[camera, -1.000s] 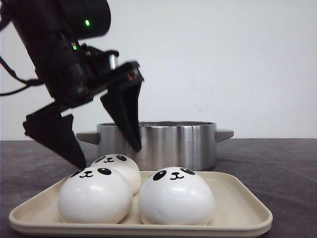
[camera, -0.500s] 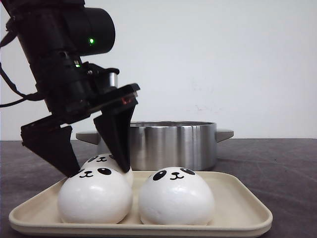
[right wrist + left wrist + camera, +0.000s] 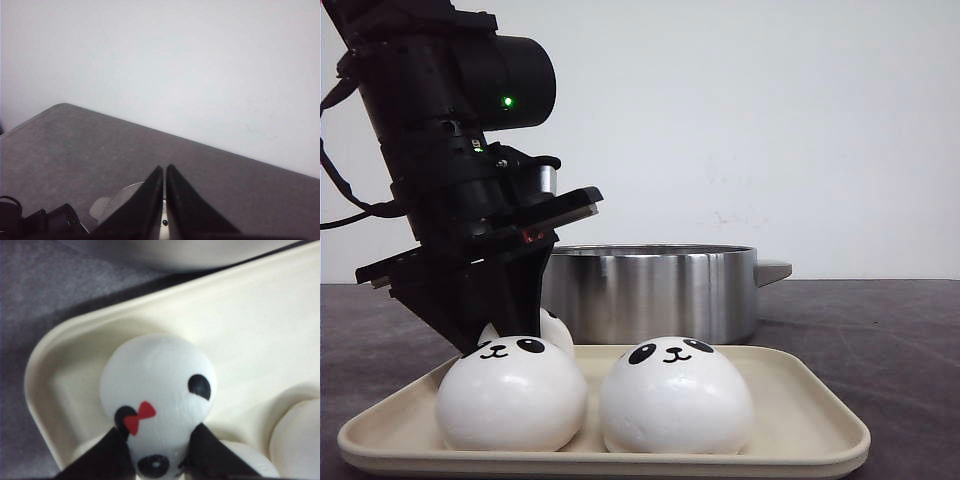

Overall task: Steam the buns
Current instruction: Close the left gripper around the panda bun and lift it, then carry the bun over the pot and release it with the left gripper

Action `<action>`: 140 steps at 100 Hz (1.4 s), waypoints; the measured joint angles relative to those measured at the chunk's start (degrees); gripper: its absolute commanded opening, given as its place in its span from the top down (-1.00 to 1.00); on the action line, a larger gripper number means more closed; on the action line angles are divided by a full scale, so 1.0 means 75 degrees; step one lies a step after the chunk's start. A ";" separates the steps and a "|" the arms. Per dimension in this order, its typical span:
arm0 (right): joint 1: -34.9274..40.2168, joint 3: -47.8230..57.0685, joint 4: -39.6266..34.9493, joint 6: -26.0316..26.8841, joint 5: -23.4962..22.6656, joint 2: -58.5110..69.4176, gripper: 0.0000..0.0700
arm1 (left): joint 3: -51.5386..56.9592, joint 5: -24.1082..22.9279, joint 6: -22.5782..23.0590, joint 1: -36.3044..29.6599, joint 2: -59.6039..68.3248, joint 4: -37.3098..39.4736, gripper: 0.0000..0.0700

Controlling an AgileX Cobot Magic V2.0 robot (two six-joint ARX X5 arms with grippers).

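The dark surface (image 3: 880, 330) carries a steel pot (image 3: 650, 290) at the back and, nearer the camera, a cream tray (image 3: 800, 420) holding three visible buns. Over the last second the left gripper (image 3: 505, 325) has dropped from above the tray's rear left corner and drawn its fingers (image 3: 102, 460) in from a wide spread to a narrow hold around the rear bun (image 3: 157, 395). That suggests the grasp is made and the next step is a lift toward the pot.

In the left wrist view the rear bun sits between the two fingers, both pressing its lower sides, with its bow and eyes showing. It rests on the tray just behind the front left bun (image 3: 512, 392); the front right bun (image 3: 676, 395) sits beside that one.

The right gripper (image 3: 164, 200) hangs well away, fingers together, holding nothing.
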 measured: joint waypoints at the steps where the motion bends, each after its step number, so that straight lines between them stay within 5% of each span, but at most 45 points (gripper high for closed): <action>1: 0.0000 0.0000 0.0000 0.0000 0.0003 0.0000 0.99 | 0.0003 0.0035 0.0000 0.0000 0.0000 -0.0012 1.00; 34: 0.0000 0.0000 -0.0047 0.0020 0.0000 0.0000 0.99 | 0.0688 0.0656 0.0038 -0.0367 -0.1148 -0.0052 0.99; 67: 0.0000 0.0000 -0.0047 0.0017 0.0003 -0.0003 0.99 | 0.2011 -0.0087 0.0490 -0.0332 -0.1425 0.0341 0.99; 140: 0.0000 0.0000 -0.0050 -0.0044 -0.0259 -0.0009 0.99 | 0.4363 -0.1037 0.0714 0.0959 0.2171 0.0548 0.90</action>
